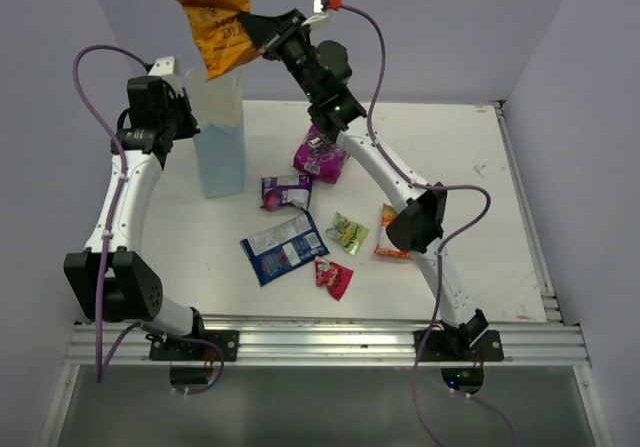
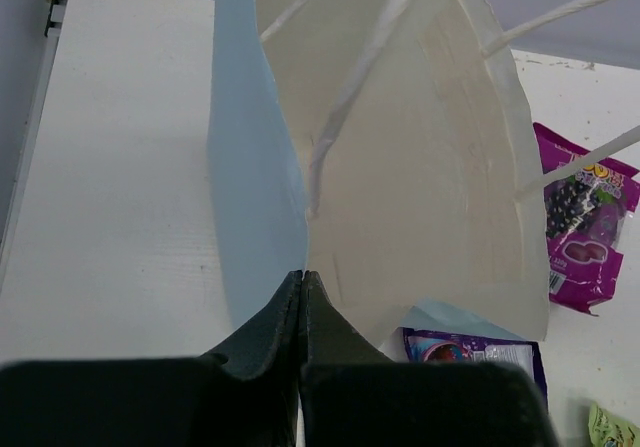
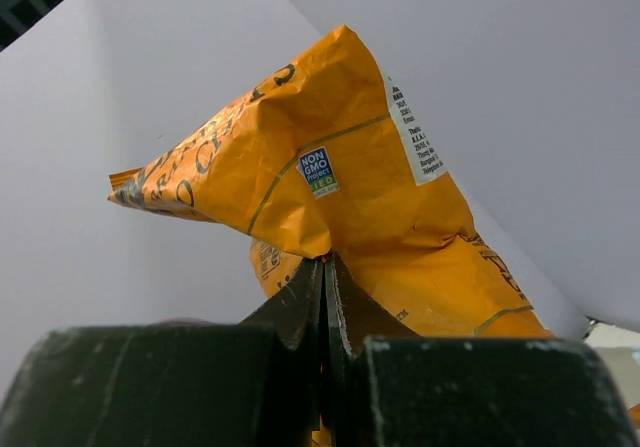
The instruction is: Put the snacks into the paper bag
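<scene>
Blue-and-white packet (image 1: 285, 247) lying flat on the table (image 1: 470, 167) at lower centre, left claw (image 2: 302, 285) pinched together on the rim of the upright pale blue paper bag (image 1: 222, 152) at upper left, right claw (image 3: 325, 272) clamped on the crumpled large orange packet (image 1: 215, 17) hanging above the bag's mouth at the top edge

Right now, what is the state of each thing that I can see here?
paper bag: upright, open, rim pinched.
left claw: shut on paper bag.
right claw: shut on orange packet.
orange packet: held in air, outside bag.
blue-and-white packet: flat on table.
purple packets: both on table.
green-yellow packet: on table.
red packet: on table.
orange-and-white packet: on table.
</scene>
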